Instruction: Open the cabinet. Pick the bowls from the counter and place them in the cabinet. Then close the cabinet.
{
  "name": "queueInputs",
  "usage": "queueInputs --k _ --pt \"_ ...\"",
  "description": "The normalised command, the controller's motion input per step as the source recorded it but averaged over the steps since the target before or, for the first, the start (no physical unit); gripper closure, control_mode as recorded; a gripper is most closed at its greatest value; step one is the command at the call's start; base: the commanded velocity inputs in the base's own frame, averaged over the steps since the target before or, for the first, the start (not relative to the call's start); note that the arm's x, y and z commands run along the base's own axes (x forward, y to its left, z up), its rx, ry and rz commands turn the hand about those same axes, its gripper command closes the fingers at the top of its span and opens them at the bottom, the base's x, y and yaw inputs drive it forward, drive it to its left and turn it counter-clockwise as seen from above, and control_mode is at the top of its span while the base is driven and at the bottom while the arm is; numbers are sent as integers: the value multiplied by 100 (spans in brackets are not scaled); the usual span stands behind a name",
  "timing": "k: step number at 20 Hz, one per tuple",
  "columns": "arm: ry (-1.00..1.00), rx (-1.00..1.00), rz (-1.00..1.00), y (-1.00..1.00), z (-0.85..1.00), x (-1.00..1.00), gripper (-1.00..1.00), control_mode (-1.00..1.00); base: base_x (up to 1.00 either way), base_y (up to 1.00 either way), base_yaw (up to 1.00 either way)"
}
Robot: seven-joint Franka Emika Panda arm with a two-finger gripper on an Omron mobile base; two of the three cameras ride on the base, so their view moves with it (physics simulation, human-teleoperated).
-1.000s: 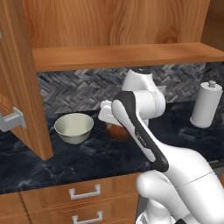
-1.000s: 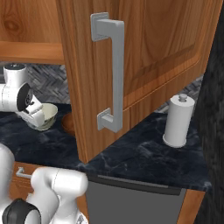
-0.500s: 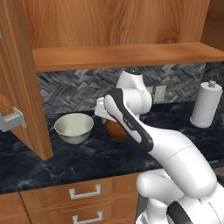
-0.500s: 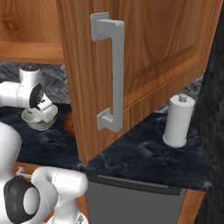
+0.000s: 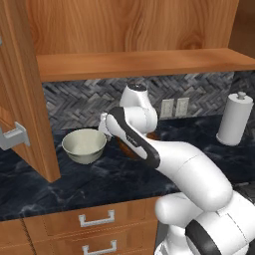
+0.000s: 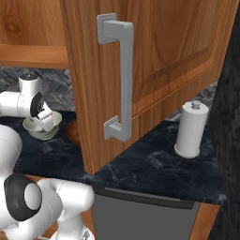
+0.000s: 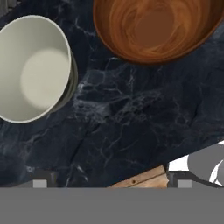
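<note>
The cabinet (image 5: 139,62) stands open, its wooden shelf bare, its left door (image 5: 20,99) swung out and its right door (image 6: 154,61) filling the near side of the right base view. On the black counter (image 5: 114,179) sit the two bowls: a cream one (image 5: 83,144) (image 6: 42,127) (image 7: 33,70) and a brown wooden one (image 6: 72,133) (image 7: 157,26), which the arm mostly hides in the left base view. My gripper (image 7: 112,183) (image 6: 44,117) hovers open above the counter between them, holding nothing.
A white paper towel roll (image 5: 234,119) (image 6: 191,129) stands at the counter's right end. Wall sockets (image 5: 174,106) sit on the tiled wall behind the arm. Drawers (image 5: 94,219) run below the counter. The right door's silver handle (image 6: 119,77) juts out toward the base.
The hand has reached forward over the counter toward the bowls, and the elbow has straightened. The jaws stayed open; both bowls are unmoved.
</note>
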Motion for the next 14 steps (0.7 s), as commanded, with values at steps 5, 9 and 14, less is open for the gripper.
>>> queueInputs --k 5,9,14 --pt "-1 0 -6 5 -28 21 -100 -100 0 0 0" --pt "0 2 -6 7 -24 14 -100 -100 0 0 0" --pt "0 3 -7 15 -28 21 -100 -100 0 0 0"
